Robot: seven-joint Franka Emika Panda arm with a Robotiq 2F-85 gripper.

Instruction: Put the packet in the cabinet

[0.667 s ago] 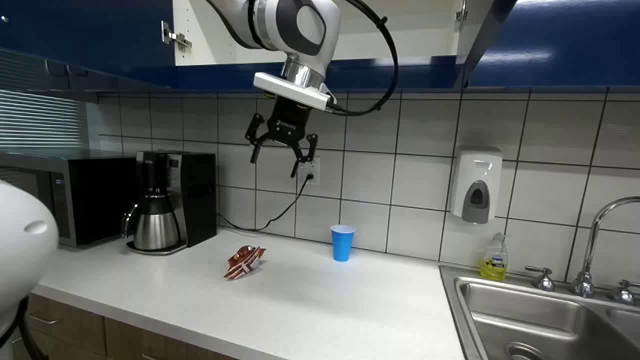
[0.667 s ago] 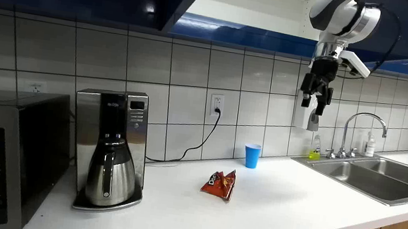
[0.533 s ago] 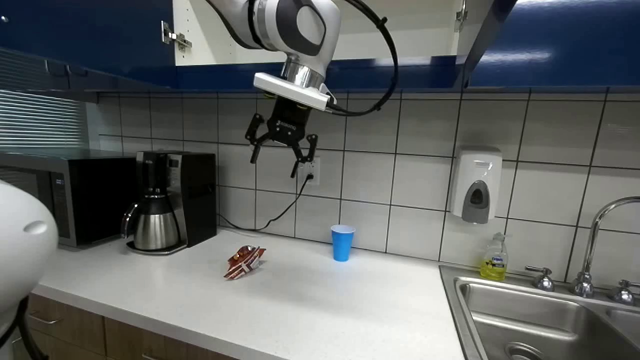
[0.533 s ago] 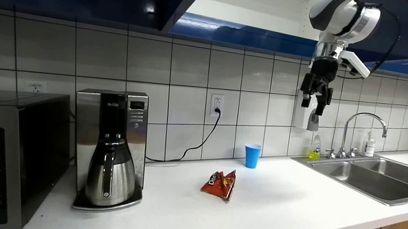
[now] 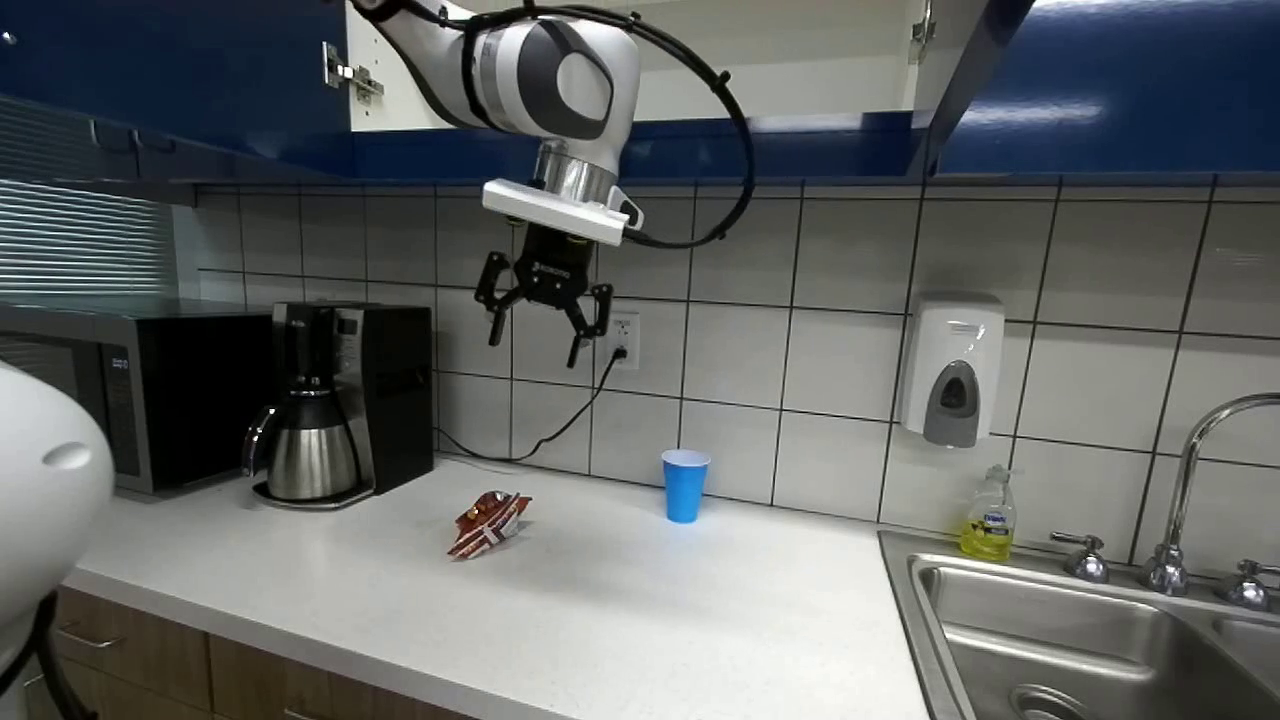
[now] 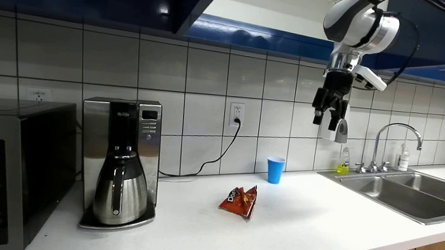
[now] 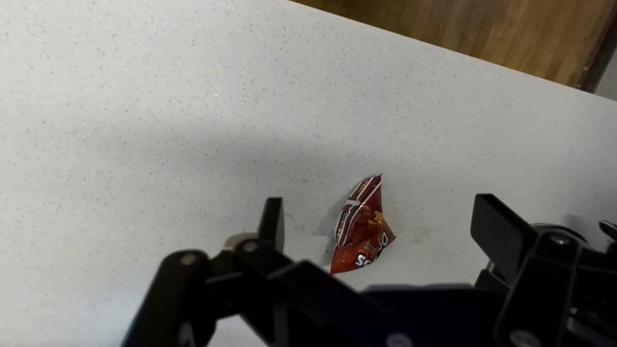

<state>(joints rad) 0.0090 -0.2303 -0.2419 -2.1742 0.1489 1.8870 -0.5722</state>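
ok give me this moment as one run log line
end effector open above counter | packet on counter, ungrasped | cabinet open | blue cup upright

This is a kitchen: a steel sink (image 5: 1050, 630) with a curved tap (image 5: 1184, 485) is set into the bench (image 6: 173, 239), where a microwave (image 6: 19, 167) and coffee maker (image 6: 125, 164) stand. A blue wall cabinet (image 5: 840, 145) hangs above wall tiles (image 6: 202, 113).
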